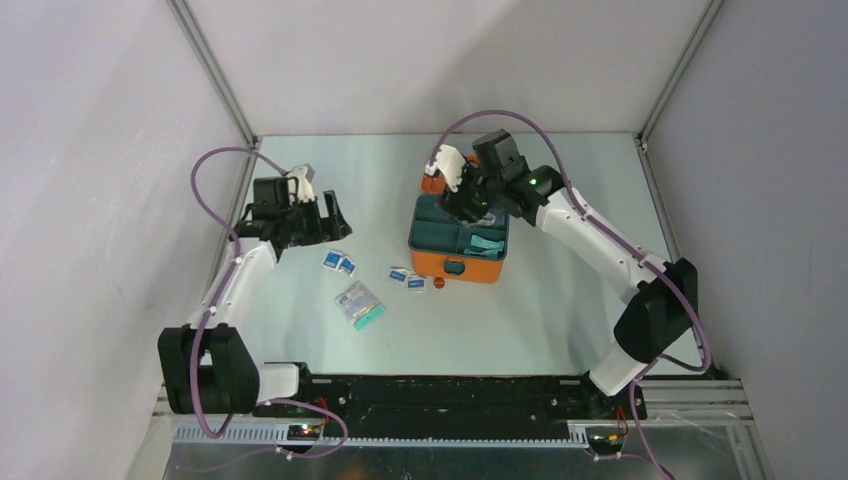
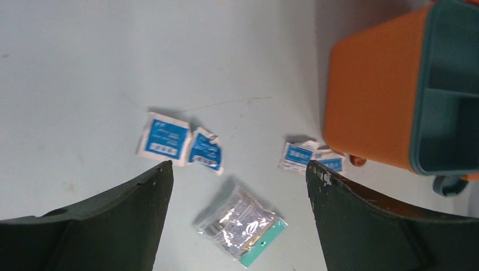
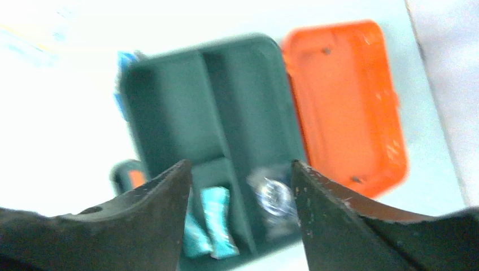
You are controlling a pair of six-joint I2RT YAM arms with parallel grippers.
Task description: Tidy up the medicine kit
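One medicine kit (image 1: 455,262) sat mid-table, right of centre, lid (image 3: 344,107) thrown back flat, teal compartment tray (image 3: 186,107) exposed. Rigid plastic shell, judged light but bulky and slick-sided; best held by a wall edge or the front latch (image 1: 455,267), not across the body. Inside: teal packets (image 3: 217,223) in one cell, a clear crinkled bag (image 3: 274,197) in the next. Right gripper (image 3: 240,169) hovered above the tray, jaws apart, nothing held. Loose on the table: four blue-white sachets (image 2: 164,138), a clear pouch (image 2: 240,226). Left gripper (image 2: 237,169) above these, jaws wide, empty.
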